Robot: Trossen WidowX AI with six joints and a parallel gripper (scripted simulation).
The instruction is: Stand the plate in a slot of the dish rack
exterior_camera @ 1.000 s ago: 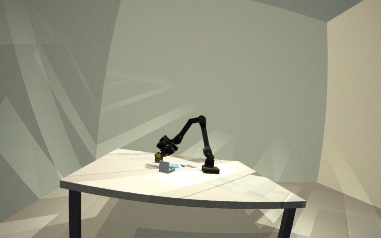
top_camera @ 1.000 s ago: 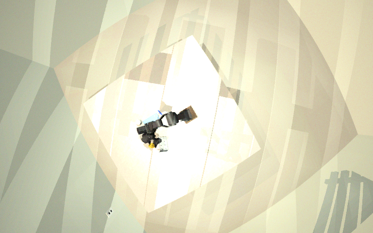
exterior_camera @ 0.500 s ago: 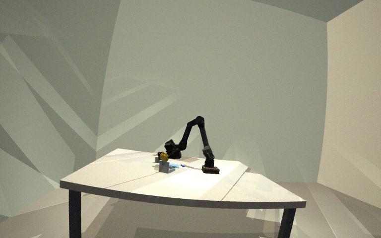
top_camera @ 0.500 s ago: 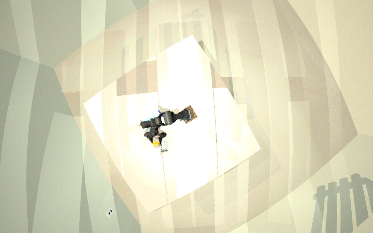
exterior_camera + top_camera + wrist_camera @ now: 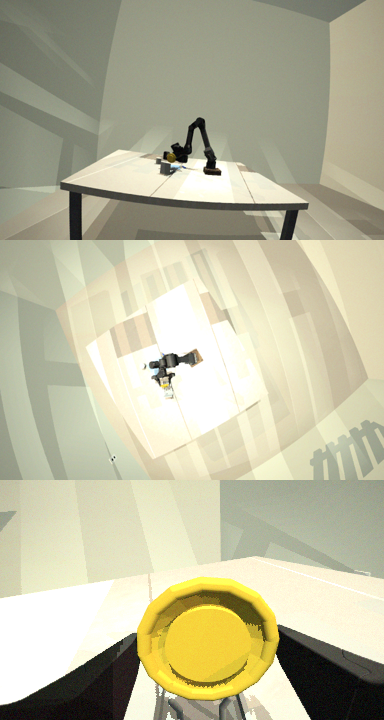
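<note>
gripper (image 5: pixel 207 700) pinches plate (image 5: pixel 207 639) upright | rack (image 5: pixel 165 168) at 6 o'clock of plate | lower slowly, edge lined between rails, then open jaws

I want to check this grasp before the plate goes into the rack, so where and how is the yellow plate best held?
By its rim, as the gripper holds it now: fingers at the left and right sides of the rim in the wrist view, the yellow plate standing on edge with its round face to the camera. The rim is the only narrow part, and gripping two opposite sides leaves the bottom edge free to enter the dish rack.
</note>
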